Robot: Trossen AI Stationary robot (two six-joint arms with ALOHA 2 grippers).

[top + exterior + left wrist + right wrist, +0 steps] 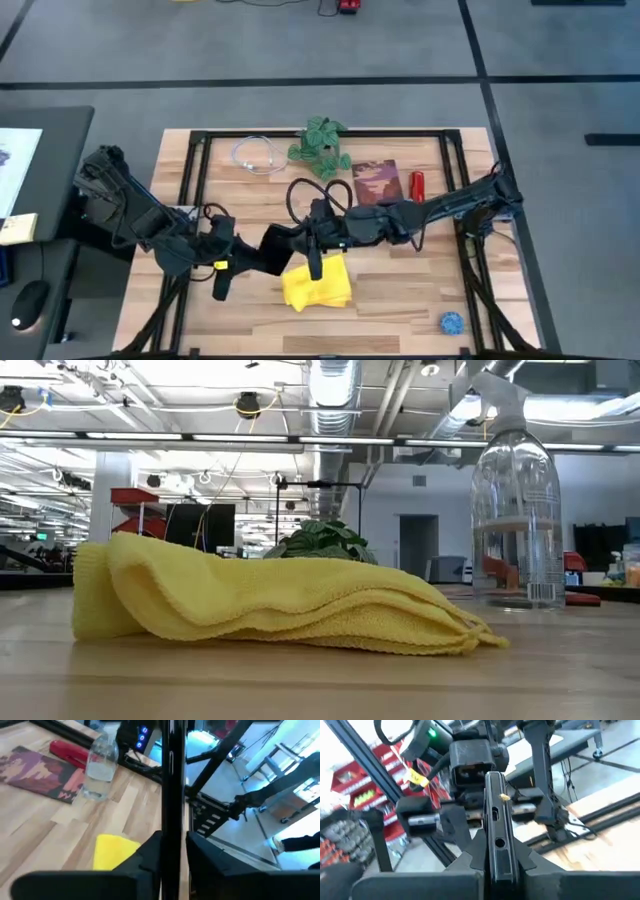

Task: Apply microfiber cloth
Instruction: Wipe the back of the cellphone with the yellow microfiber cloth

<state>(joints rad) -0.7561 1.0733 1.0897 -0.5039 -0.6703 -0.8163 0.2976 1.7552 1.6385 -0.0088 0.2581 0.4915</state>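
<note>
Both jaws pinch the black phone (315,262) edge-on: the right gripper (316,240) and the left gripper (296,243) meet above the table (400,300). Just beneath them, the microfiber cloth (318,284) lies folded on the wood.

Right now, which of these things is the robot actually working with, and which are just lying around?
In the job:
- microfiber cloth, flat on the table
- black phone, clamped in the right gripper above the cloth
- left gripper, at the phone too

Lying about:
- spray bottle
- plant
- patterned card
- red item
- white cable
- blue ball
</note>
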